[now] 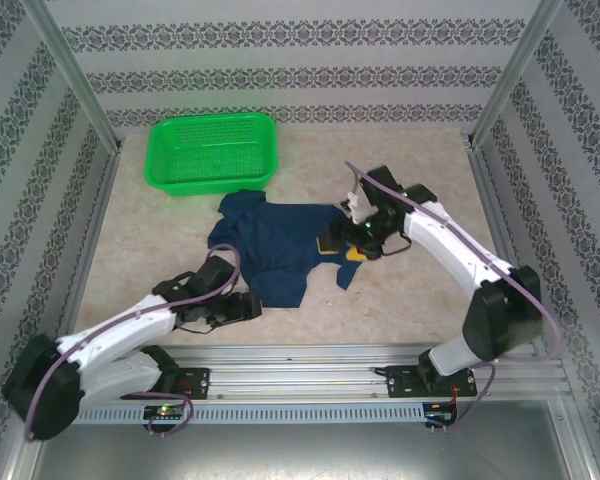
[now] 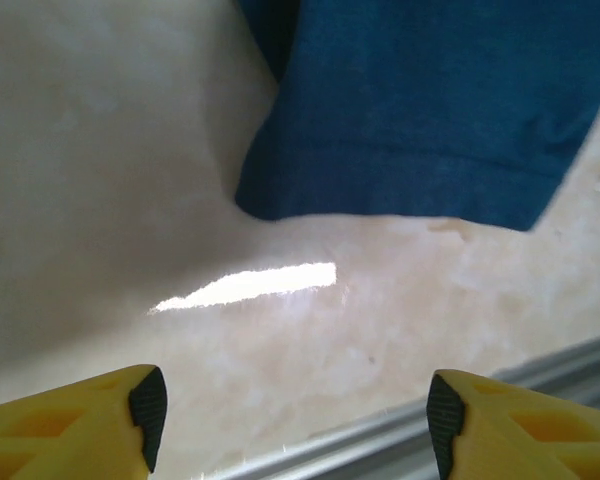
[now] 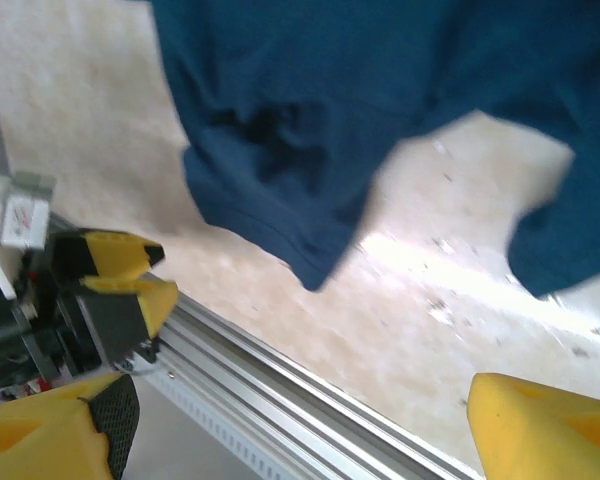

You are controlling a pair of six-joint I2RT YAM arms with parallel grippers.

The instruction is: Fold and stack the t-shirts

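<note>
- The dark navy t-shirt (image 1: 278, 248) lies crumpled, partly spread, around the middle of the counter (image 1: 145, 250). One corner reaches up to just beside the green mesh basket (image 1: 195, 186); whether they touch is unclear.
- In the left wrist view, a hemmed edge of the t-shirt (image 2: 430, 110) lies flat on the counter, its upper part cut off by the frame.
- In the right wrist view, the t-shirt (image 3: 310, 100) is motion-blurred and runs out of the frame at top and right. Its folds are hard to make out.
- The right pincer (image 1: 346, 246) sits over the shirt's right edge and hides the cloth beneath it. Its yellow fingers (image 3: 540, 425) are spread wide, with nothing pinched.
- The left pincer (image 1: 248, 306) is just beside the shirt's near-left hem. It is spread (image 2: 295, 420), with bare counter between its fingers.
- A metal rail (image 1: 360, 355) runs along the near edge of the counter.
</note>
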